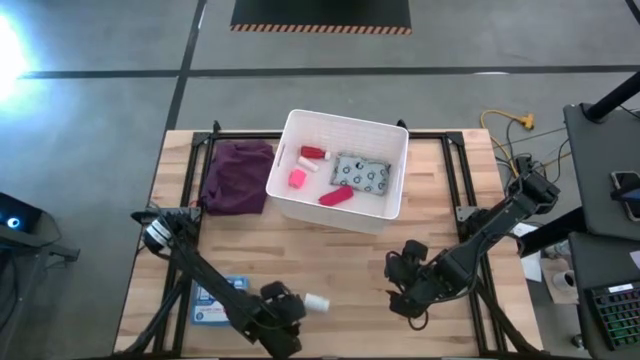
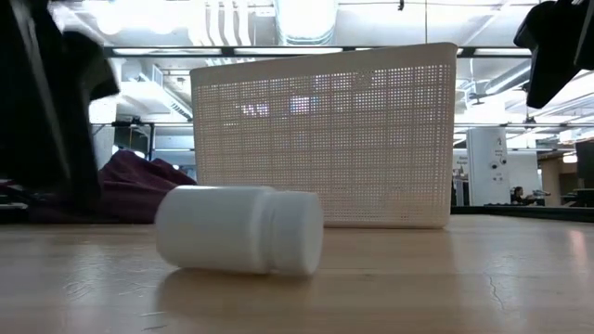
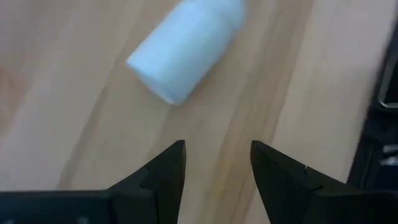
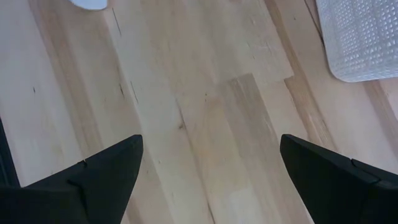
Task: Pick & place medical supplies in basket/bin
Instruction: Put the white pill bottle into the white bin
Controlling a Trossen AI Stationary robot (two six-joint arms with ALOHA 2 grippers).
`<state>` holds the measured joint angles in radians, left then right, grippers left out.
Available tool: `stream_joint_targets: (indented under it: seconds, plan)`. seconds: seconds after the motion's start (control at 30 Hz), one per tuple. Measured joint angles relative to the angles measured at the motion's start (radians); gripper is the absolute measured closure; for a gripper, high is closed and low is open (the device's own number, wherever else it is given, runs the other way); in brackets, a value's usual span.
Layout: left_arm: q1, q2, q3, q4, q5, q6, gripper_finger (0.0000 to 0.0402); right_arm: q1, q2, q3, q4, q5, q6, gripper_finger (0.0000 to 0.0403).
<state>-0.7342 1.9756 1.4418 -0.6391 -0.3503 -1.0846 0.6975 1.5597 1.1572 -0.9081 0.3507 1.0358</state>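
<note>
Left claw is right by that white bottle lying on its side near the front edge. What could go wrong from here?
1. The white bottle lies on its side, apart from the left claw, whose fingers stand open with nothing between them; a nudge could roll the bottle away, perhaps toward the table's near edge.
2. The blue-white box lies close beside the left arm; a swing may knock it.
3. The right claw waits open nearby, to the right of the bottle; the carry could clip it.

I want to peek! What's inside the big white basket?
In the white basket: a red-and-white bottle, pink cube, red tube and grey patterned packet. Anything under the packet is hidden.
</note>
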Motion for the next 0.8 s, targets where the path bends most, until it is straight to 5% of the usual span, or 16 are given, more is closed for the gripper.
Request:
stream_joint_targets:
  seconds: [0.3, 0.53, 0.8]
  plan:
    - [0.108, -0.069, -0.001, -0.004, -0.097, 0.399, 0.0169, 0.0, 0.0, 0.0, -0.002, -0.012, -0.007, 0.0033]
    - [0.233, -0.035, -0.028, 0.14, 0.006, 0.688, 0.0134, 0.001, 0.0, 0.0, -0.007, -0.014, 0.009, 0.0033]
    - [0.334, -0.033, -0.073, 0.143, 0.188, 0.752, 0.0139, 0.003, 0.0, 0.0, -0.008, -0.02, 0.036, 0.0033]
